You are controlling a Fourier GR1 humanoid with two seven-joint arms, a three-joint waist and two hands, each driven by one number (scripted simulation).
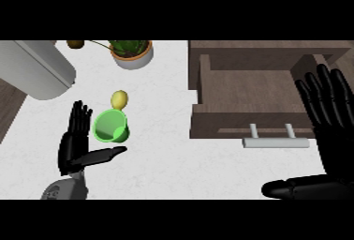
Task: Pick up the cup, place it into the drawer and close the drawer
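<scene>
A green cup (110,126) lies on the white counter at the left, its mouth facing up toward me. My left hand (76,140) stands open right beside it on its left, fingers straight and thumb stretched out just below the cup. The brown wooden drawer (242,89) stands pulled open at the right, with a pale bar handle (275,141) on its front. My right hand (328,122) is open at the right edge, fingers straight over the drawer's right side, thumb low at the bottom.
A yellow lemon-like fruit (120,99) lies just behind the cup. A potted plant (132,52) stands at the back. A large grey rounded object (34,68) fills the top left. A small brown fruit (75,44) sits at the back edge.
</scene>
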